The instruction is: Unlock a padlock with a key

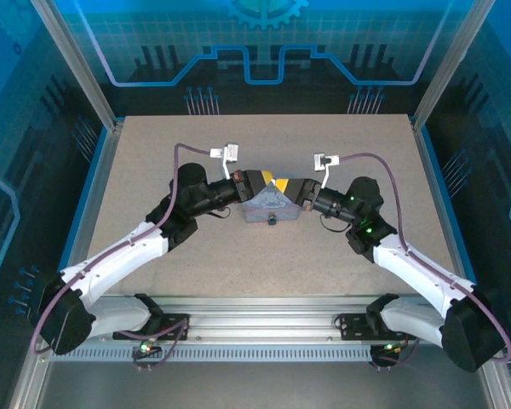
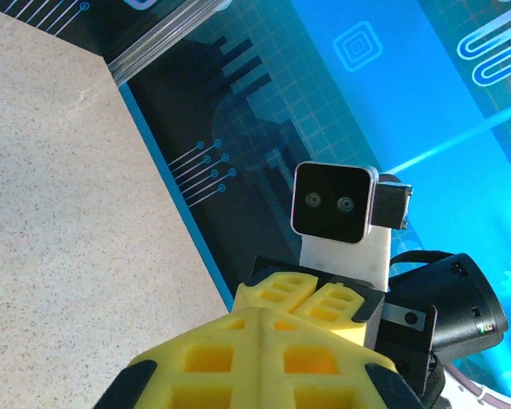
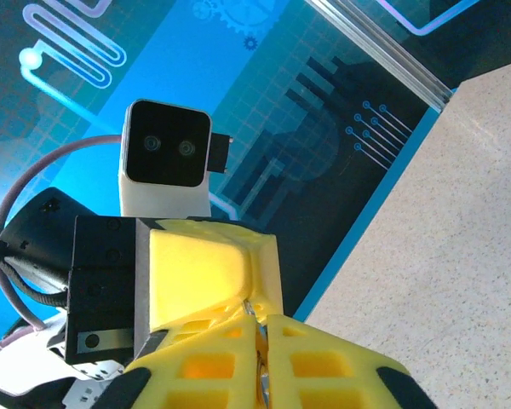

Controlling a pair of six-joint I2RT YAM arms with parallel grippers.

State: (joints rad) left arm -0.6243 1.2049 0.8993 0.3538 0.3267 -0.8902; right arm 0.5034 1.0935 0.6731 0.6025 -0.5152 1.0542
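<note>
My two grippers meet tip to tip above the middle of the table. In the right wrist view my right gripper point(image 3: 261, 332) is shut on a thin strip of bright metal, the key point(image 3: 260, 381), seen edge-on between the yellow pads. Its far end reaches the tips of my left gripper point(image 3: 252, 266); whether they pinch it is hidden. My left gripper point(image 2: 258, 317) is shut, with no gap between its pads. From above, the left gripper point(image 1: 277, 181) and right gripper point(image 1: 295, 187) hang over a pale blue tin point(image 1: 260, 207). A tiny dark padlock point(image 1: 271, 221) sits at its near edge.
The beige table point(image 1: 170, 153) has raised blue-edged walls on the left, right and back. Purple cables loop from both wrists over the far half. Both forearms reach in diagonally from the near corners.
</note>
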